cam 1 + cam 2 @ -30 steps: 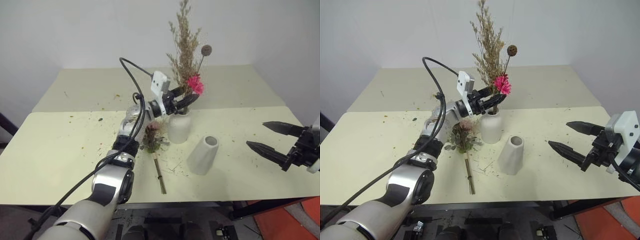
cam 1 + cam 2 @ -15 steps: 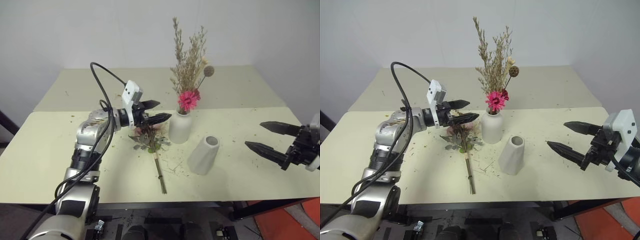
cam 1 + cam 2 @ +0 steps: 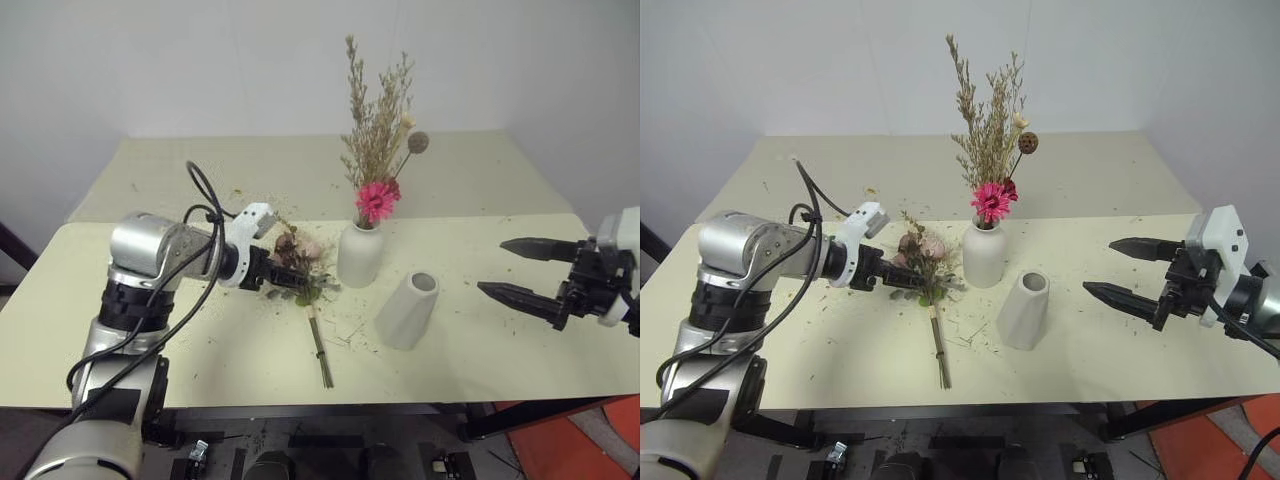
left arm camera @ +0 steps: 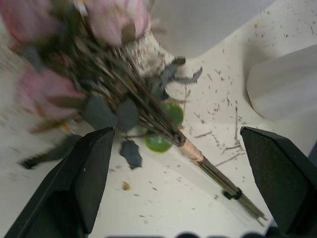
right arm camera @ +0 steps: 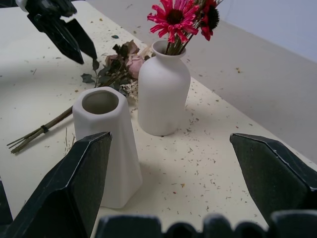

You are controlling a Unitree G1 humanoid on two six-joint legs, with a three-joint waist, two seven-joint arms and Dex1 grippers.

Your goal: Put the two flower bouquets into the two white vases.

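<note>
The dried grass bouquet (image 3: pixel 378 120) stands straight up in the bottle vase (image 3: pixel 360 254). Its stems point down into the narrow neck and its tan tops point up. A hot-pink flower (image 3: pixel 377 199) sits low in the bunch, just above the lip of the vase. The bottle vase is upright near the middle of the pale yellow surface (image 3: pixel 120 320).

The rose bouquet (image 3: pixel 300 272) lies flat on the surface, just to the left of the bottle vase. It is long and thin. Its pink roses and grey-green leaves are at the far end, and its tied brown stems (image 3: pixel 320 352) point toward the near edge of the surface.

The tapered vase (image 3: pixel 407 310) has nothing in it. It stands near the bottle vase, a bit to the right and closer to the near edge. Its mouth is open at the top, and in the head views it seems to lean.

The left tool (image 3: pixel 282 270) is low over the flower end of the rose bouquet. Its two black fingers (image 4: pixel 81 176) are spread wide, one on each side of the bunch, and they pinch nothing.

The right tool (image 3: pixel 522 270) hangs in the air well to the right of the vases, pointing left toward them. Its fingers are spread wide too, with nothing between them.

Small bits of dry plant are scattered on the surface.
</note>
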